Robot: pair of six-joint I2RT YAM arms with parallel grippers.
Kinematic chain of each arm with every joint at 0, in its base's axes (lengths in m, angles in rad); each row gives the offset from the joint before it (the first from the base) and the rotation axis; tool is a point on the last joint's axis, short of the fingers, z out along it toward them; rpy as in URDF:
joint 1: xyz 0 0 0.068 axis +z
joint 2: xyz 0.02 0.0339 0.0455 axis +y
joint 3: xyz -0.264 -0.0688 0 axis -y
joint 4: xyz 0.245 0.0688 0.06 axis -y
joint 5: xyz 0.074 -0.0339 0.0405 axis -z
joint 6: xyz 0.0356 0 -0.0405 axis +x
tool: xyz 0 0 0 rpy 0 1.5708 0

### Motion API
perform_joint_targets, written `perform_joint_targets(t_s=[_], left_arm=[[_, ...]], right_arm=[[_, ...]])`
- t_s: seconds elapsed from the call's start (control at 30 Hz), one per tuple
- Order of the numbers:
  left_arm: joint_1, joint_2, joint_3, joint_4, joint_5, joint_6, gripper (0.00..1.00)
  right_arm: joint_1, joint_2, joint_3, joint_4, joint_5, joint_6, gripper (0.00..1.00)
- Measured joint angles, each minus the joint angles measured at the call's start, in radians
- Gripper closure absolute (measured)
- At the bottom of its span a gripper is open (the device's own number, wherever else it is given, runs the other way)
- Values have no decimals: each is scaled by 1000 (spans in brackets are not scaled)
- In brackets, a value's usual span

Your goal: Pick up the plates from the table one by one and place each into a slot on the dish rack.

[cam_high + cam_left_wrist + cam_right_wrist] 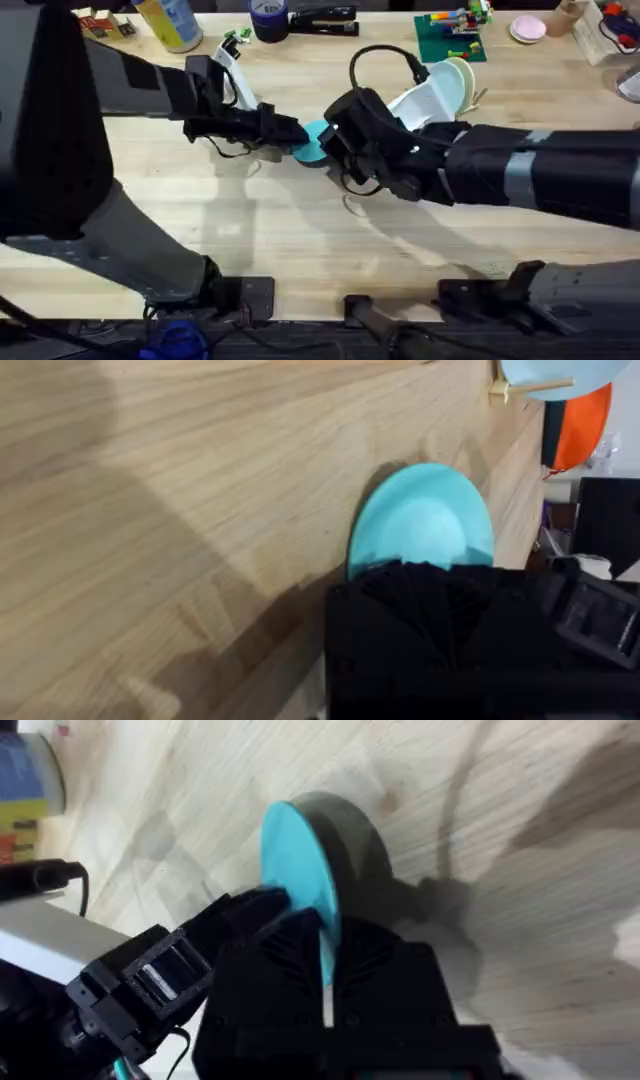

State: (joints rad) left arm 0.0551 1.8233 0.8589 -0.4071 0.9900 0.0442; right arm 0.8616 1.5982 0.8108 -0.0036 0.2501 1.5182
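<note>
We find both arms meeting over the middle of the desk (300, 230), where the turquoise plate (312, 142) slants between them. The right gripper (325, 975) has its fingers (290, 955) closed narrowly on the plate's rim, so that the thin disc slants out and down from them. That grip suits the job, we judge, since a plate held on edge can slide straight down between pegs.

The left gripper (290, 132) comes in from the left and meets the same plate; from its own wrist camera the plate (420, 520) sits just beyond the black fingers (430, 600). We cannot tell whether the left fingers are clamped on it or merely steadying it, as the contact is hidden. It looks like a handover or a shared hold.

The dish rack (478, 97) stands beyond and to the right, near the far edge. It already holds a pale blue plate (430, 100) and a cream plate (462, 82), both leaning on edge in its slots. The turquoise plate is well apart from the rack, not yet placed.
</note>
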Motion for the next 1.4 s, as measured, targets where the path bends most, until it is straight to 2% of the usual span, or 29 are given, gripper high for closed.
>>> perform_joint_targets(t_s=[0.6,0.97,1.17,1.4], left_arm=[[0,0,1,-9,13,-8,962],[-10,-12,98,-191,-38,21,963],[-11,-176,150,-272,-122,43,963],[-11,-427,169,-321,-213,54,963]], right_arm=[[0,-28,0,-9,1,-38,971],[-9,-116,-2,-23,42,-182,970],[-9,-202,-2,-43,44,-268,970],[-19,-334,-2,-193,46,-384,970]])
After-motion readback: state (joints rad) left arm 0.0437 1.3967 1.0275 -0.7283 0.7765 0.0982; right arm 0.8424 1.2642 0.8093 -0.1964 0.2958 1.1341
